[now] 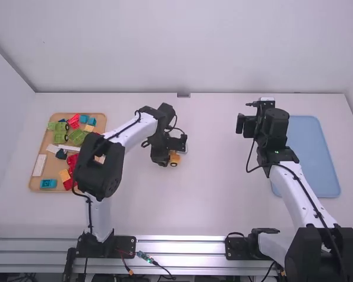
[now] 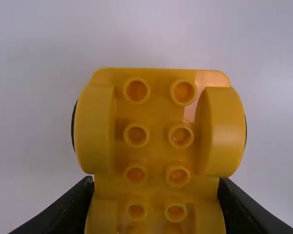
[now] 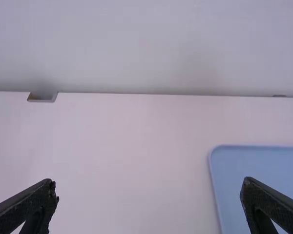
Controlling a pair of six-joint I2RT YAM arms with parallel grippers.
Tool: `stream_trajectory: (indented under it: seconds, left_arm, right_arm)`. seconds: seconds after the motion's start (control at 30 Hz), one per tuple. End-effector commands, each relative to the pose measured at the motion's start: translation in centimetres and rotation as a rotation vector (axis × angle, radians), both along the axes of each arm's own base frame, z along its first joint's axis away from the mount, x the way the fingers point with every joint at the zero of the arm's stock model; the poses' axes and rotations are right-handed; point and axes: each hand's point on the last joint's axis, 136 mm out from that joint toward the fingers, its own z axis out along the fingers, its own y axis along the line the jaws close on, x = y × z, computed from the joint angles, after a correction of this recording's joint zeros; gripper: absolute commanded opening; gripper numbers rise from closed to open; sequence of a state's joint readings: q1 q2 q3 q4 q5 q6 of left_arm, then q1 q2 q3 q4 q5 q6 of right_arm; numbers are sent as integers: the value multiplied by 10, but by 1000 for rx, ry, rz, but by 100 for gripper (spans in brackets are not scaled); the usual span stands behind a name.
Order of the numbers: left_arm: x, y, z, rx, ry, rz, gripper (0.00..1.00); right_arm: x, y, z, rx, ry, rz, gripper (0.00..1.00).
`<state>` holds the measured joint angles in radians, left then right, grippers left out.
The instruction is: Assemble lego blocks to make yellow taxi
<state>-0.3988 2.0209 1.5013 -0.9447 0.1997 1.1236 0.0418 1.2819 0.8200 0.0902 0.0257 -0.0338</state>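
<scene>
Left claw (image 2: 156,182) grips yellow base (image 2: 156,127) by flanks near worktop (image 1: 223,194) centre, presumably leaving studs (image 2: 136,135) free for stacking. Parts tray (image 1: 54,167) at nine o'clock, likely handy for left arm (image 1: 126,132). Right claw (image 3: 149,184), two o'clock, gapes empty.

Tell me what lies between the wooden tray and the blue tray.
In the high view: the left arm, its tool holding the yellow piece, white table, then the right arm.

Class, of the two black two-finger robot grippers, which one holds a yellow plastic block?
The left gripper: its fingers sit against both sides of the studded yellow block, whereas the right gripper is open, with nothing between its fingers.
</scene>
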Motion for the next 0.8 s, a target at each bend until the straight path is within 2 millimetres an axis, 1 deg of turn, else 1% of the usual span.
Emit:
stream_trajectory:
  seconds: [0.0, 0.07, 0.13, 0.27, 0.37, 0.5, 0.6, 0.63, 0.67, 0.7, 0.73, 0.77]
  left_arm:
    - [-12, -16, 7, -78, 3, -63, 47]
    - [-10, -22, -4, -78, -30, -57, 45]
    - [-6, -23, -12, -56, -63, -38, 43]
    - [-4, -23, -23, -14, -99, -9, 41]
    - [-6, -22, -27, -15, -100, -10, 41]
    - [-3, -24, -34, -31, -105, 66, 42]
    - [-7, -24, -38, -30, -100, 74, 43]
    - [-7, -24, -40, -31, -100, 74, 46]
    - [-8, -23, -42, -31, -101, 74, 52]
    - [-8, -23, -42, -30, -102, 74, 61]
    - [-8, -22, -43, -23, -105, 76, 73]
    - [-7, -21, -43, -20, -106, 76, 76]
  right_arm:
    - [6, -1, 14, 0, -32, -4, 99]
    - [6, -1, 14, 0, -32, -4, 99]
    - [6, -1, 14, 0, -32, -4, 99]
    - [6, -1, 15, 0, -36, -4, 99]
    - [6, -1, 15, 1, -36, -3, 99]
    - [6, -1, 14, 0, -33, -4, 99]
    - [6, -1, 14, 0, -33, -4, 99]
    - [6, -1, 15, 0, -34, -3, 99]
    - [6, -2, 15, 0, -36, -4, 99]
    - [6, -1, 16, 0, -38, -4, 99]
    - [7, -1, 16, 0, -41, -4, 99]
    - [7, -1, 17, 0, -42, -4, 99]
